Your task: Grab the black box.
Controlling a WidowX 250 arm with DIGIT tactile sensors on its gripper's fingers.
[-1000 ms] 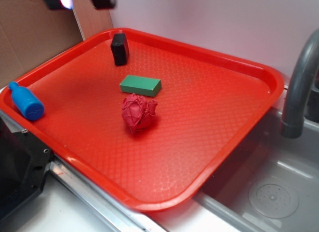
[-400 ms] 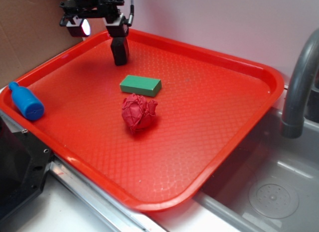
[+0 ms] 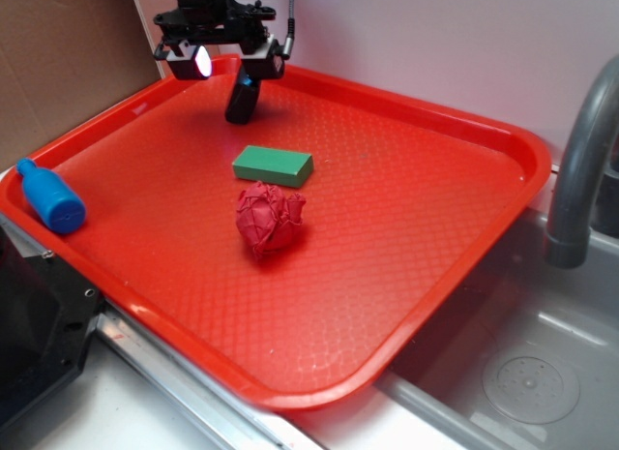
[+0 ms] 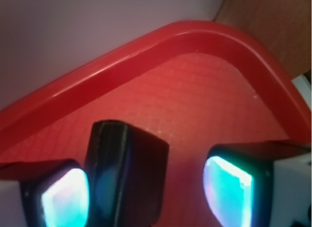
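Black box stands at far-left corner of red surface, clear of green block. Hand spread, straddling box off-centre, positioned for closing.

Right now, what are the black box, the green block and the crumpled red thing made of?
The black box looks like matte plastic or rubber: dull, with rounded edges. The green block seems painted wood or hard plastic: flat faces, crisp corners, even colour. The crumpled red thing looks like soft cloth or netting, going by its wrinkles and folds. The red tray is probably plastic, with a dimpled, slightly shiny surface.
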